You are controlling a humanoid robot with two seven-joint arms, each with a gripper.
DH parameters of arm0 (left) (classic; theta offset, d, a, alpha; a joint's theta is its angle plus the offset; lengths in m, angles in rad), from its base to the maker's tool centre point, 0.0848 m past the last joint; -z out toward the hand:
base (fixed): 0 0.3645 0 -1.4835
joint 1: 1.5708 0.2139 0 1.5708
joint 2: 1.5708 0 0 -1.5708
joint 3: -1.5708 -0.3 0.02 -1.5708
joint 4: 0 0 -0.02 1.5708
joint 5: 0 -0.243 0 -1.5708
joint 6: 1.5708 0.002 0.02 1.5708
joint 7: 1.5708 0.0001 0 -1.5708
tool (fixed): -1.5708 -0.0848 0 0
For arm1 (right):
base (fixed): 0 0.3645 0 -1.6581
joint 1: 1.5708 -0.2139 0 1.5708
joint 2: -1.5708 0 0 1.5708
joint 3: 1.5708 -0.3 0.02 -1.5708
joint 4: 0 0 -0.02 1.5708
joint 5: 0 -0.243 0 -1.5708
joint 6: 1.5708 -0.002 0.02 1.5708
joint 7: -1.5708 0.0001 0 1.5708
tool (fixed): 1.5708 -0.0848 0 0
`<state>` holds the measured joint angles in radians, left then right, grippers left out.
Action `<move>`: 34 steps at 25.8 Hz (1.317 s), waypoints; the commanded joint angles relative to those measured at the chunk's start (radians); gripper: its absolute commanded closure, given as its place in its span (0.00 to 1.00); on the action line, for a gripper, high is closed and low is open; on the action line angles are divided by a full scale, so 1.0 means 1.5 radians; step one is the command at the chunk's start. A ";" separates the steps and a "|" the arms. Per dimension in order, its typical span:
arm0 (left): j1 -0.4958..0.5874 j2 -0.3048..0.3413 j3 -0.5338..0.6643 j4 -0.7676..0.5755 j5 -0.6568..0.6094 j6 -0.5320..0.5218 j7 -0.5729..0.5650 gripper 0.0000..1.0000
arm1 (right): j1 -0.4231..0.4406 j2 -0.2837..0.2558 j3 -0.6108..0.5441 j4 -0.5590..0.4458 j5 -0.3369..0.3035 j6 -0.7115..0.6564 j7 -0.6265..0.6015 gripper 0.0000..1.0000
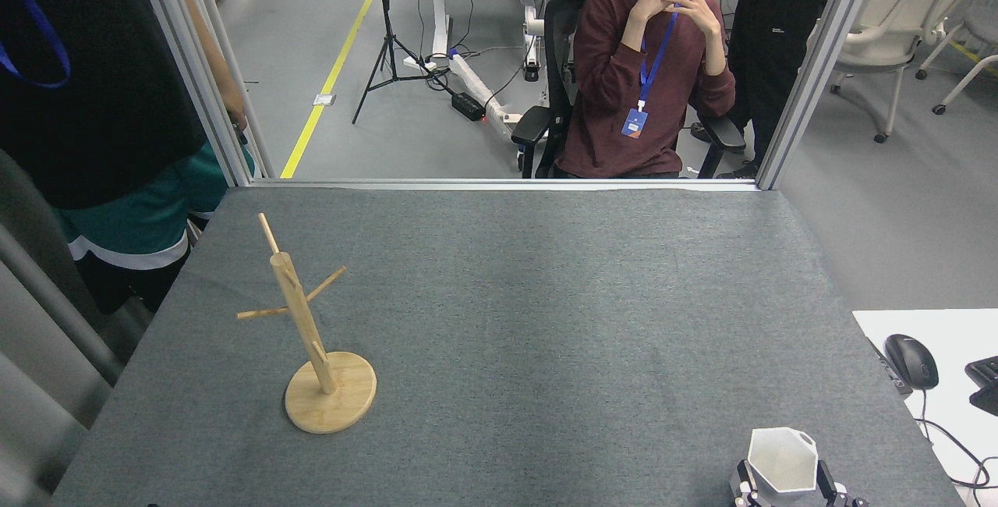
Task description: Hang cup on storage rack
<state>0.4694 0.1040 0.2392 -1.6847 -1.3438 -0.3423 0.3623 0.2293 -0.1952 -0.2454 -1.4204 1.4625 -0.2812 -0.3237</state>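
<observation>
The white faceted cup (782, 456) stands upright at the table's near right corner, its hexagonal rim open toward me. My right gripper (786, 485) rises from the bottom edge with one finger on each side of the cup's lower body. The storage rack (300, 320), a light wooden post with thin angled pegs on a round disc base (330, 402), stands at the left of the table, far from the cup. My left gripper is out of view.
The table top is a grey felt mat (514, 312). A seated person (643, 78) faces the far edge, and another person (101, 101) stands at the left edge near the rack. A white desk with a mouse (911, 361) adjoins on the right.
</observation>
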 commanded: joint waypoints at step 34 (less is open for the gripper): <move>-0.005 -0.006 -0.039 -0.018 -0.011 0.000 0.000 0.00 | -0.022 0.032 -0.006 -0.115 -0.001 -0.026 -0.040 0.43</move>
<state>0.4666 0.1003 0.2131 -1.7121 -1.3504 -0.3426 0.3621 0.2047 -0.1756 -0.2540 -1.5454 1.4627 -0.3166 -0.3752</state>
